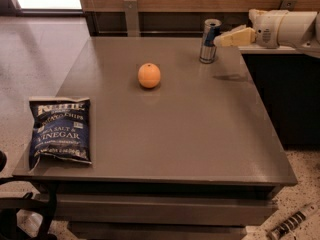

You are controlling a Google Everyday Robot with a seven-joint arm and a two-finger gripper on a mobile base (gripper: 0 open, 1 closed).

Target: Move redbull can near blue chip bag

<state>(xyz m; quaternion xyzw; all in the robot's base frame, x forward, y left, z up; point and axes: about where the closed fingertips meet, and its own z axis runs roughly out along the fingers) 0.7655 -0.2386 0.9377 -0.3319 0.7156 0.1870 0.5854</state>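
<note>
We see a grey table [200,134], speckled floor [40,49]. Orange [149,75] sits between redbull can [210,41] and blue chip bag [60,131]. Gripper [223,39] just right of the can; we can't tell its grip state.

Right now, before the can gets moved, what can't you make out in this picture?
All in the camera view:
- Contact: the gripper sits just right of the redbull can, near the table's far right corner. They overlap, so I cannot tell if they touch.
- Arm: cut off by the right edge.
- Blue chip bag: small print blurred.
- Striped object on the floor: cut off by the bottom right corner, unidentifiable.
</note>
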